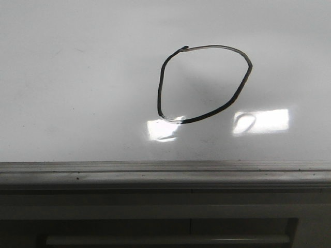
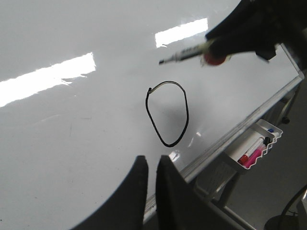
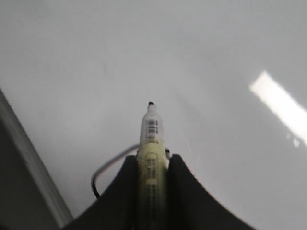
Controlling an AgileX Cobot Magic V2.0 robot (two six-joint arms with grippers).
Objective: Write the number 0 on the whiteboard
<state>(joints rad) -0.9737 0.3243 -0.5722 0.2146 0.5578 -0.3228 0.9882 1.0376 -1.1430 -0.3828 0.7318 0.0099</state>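
The front view shows only the whiteboard (image 1: 77, 93) with the number 0 (image 1: 161, 88) drawn on it, a lopsided black loop with a pale grey top. Two bright patches of light sit just under the loop. The grey frame (image 1: 165, 173) runs along the near edge. No arm shows in this view.

The left wrist view shows more. The left gripper (image 2: 152, 179) is at the edge of the board, its two dark fingers nearly together with only a thin gap and nothing between them. The right gripper (image 2: 218, 48) is up above the board, holding a marker (image 2: 184, 52) with its tip pointing out over the white surface. The loop (image 2: 186, 110) lies between the two grippers, apart from both. Off the side of the board hangs a small white tray (image 2: 268, 132) with coloured pens (image 2: 252, 157) in it.

The right wrist view looks down the pen (image 3: 152, 139). The right gripper (image 3: 152, 165) has its fingers squeezed on both sides of the yellowish barrel. The black tip (image 3: 151, 103) is over plain white board. A bit of the loop's line (image 3: 103, 170) shows just beside the fingers, behind the tip.
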